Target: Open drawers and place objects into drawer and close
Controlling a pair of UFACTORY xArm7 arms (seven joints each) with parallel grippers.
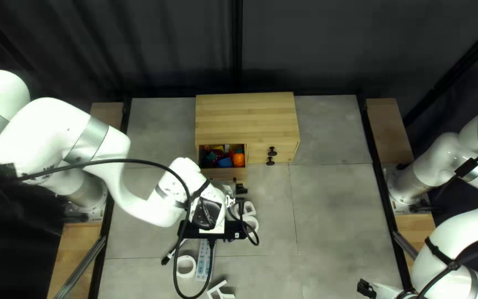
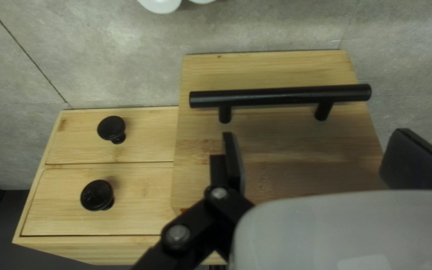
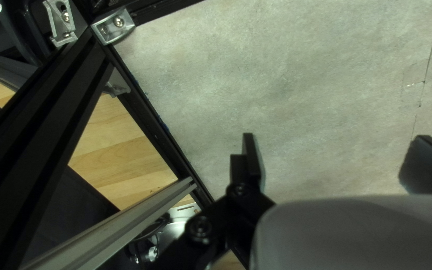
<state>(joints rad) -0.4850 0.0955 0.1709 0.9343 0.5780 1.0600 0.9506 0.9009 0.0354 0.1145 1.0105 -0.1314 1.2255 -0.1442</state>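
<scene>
Counter (image 1: pixel 338 221) surfaced in grey; dark curtain (image 1: pixel 305 44) behind its far edge. Wooden cabinet (image 1: pixel 247 119) stands toward that edge, left drawer (image 1: pixel 223 174) drawn out, small coloured objects (image 1: pixel 225 161) inside. Power strip (image 1: pixel 203 261) and white ring (image 1: pixel 186 267) lie side by side, nearer the camera. Left pincer (image 1: pixel 240 189): fingers wide apart, clamped on nothing, the drawer's black bar handle (image 2: pixel 281 95) ahead. Right pincer (image 1: pixel 365 289): fingers likewise spread, above the counter, holding nothing.

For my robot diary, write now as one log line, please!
left gripper: open, drawer handle ahead | right gripper: open | drawer: open, things inside
</scene>
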